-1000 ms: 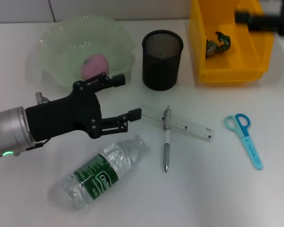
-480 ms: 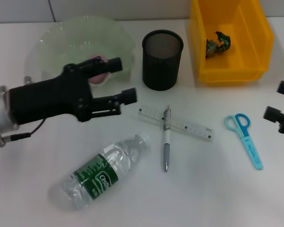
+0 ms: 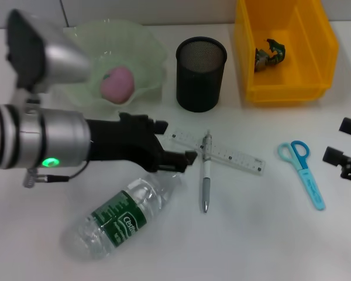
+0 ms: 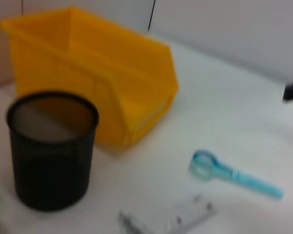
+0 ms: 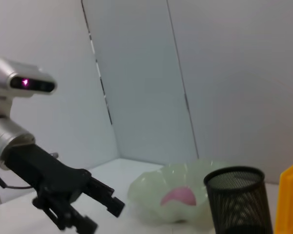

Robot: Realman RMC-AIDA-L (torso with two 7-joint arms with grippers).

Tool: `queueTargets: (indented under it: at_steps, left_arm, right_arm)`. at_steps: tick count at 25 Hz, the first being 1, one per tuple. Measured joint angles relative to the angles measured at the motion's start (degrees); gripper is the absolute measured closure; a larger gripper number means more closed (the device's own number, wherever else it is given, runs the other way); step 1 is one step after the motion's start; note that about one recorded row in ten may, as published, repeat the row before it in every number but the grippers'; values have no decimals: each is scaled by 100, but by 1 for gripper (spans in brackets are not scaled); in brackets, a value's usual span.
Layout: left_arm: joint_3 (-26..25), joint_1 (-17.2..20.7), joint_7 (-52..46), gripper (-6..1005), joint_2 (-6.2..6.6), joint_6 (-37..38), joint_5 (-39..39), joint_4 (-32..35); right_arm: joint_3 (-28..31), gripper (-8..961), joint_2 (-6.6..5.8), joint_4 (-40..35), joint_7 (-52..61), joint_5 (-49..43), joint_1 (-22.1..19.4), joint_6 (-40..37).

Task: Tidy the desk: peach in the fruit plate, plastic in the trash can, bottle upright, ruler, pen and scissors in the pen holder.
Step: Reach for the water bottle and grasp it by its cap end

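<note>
Bottle [image 3: 121, 216] clear, green-labelled, on side

Setting: robot test bench in lab or office room. Evidence: plain white tabletop [image 3: 263, 234]; bare pale wall panels [image 5: 224, 73] with dark vertical seams behind; staged desk items: black mesh pen holder [image 3: 200, 74], yellow plastic bin [image 3: 286, 50], clear ruler [image 3: 222, 153], pen [image 3: 206, 175], blue scissors [image 3: 304, 170].
</note>
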Motion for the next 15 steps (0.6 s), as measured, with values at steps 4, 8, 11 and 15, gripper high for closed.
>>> queueTargets:
  at_steps: [4, 8, 11, 15]
  left_arm:
    - [1063, -280, -1274, 138, -8, -186, 1689, 528]
    - [1377, -572, -1633, 138, -12, -166, 2043, 435]
    - [1468, -713, -1728, 138, -21, -163, 2141, 315]
    - [1575, -1145, -1921, 138, -36, -262, 2356, -313]
  right_arm:
    - [2, 177, 3, 60, -26, -149, 89, 23]
    - [3, 177, -2, 181, -31, -180, 156, 27]
    - [3, 177, 1, 188, -39, -189, 157, 33]
    - [3, 178, 4, 218, -81, -231, 155, 34]
